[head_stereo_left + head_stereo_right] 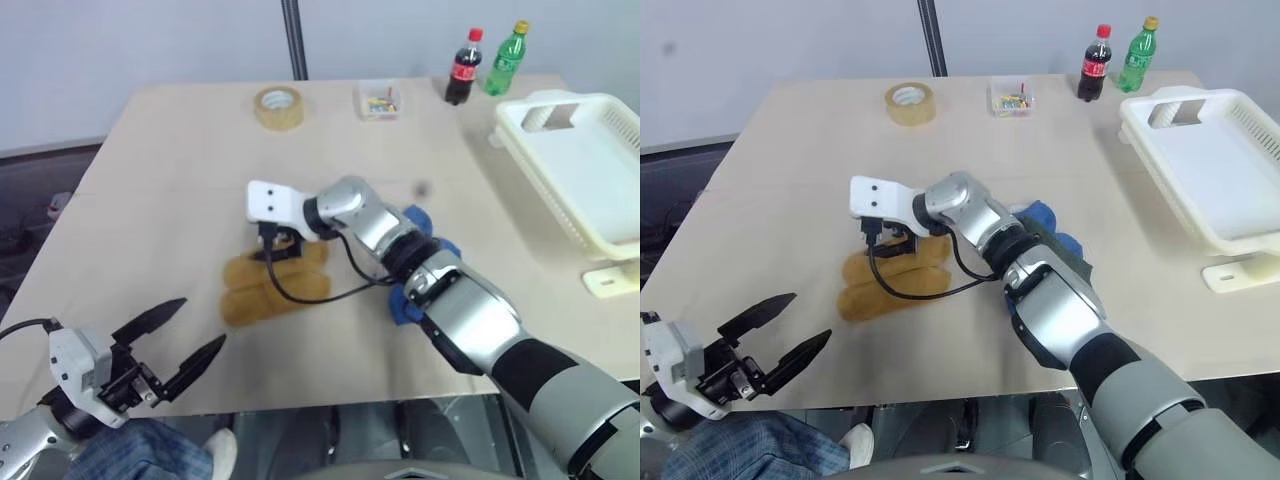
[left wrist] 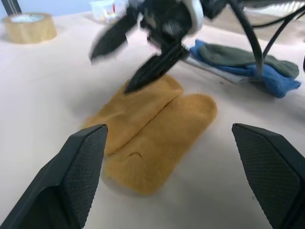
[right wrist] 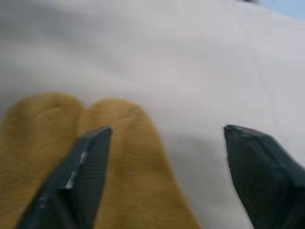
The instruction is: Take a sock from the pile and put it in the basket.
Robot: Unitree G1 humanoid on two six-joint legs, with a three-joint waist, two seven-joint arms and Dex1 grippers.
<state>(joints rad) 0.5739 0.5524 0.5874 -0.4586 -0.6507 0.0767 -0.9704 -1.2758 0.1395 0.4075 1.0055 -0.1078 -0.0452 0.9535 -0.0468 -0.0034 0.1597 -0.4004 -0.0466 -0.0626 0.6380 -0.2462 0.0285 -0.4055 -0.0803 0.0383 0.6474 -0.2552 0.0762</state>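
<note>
The right gripper (image 1: 280,243), jaws apart, is hovering over the yellow socks (image 1: 275,285) lying at the pile's (image 1: 415,265) 9 o'clock edge; they're looking soft and floppy, so I'd pinch mid-fold.

Right pincer (image 1: 890,240) over mustard socks (image 1: 890,277)

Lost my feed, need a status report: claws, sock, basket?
Both claws open: right claw over the mustard socks, left claw moving near the table edge. Nothing held. Basket at the right, path unobstructed.
</note>
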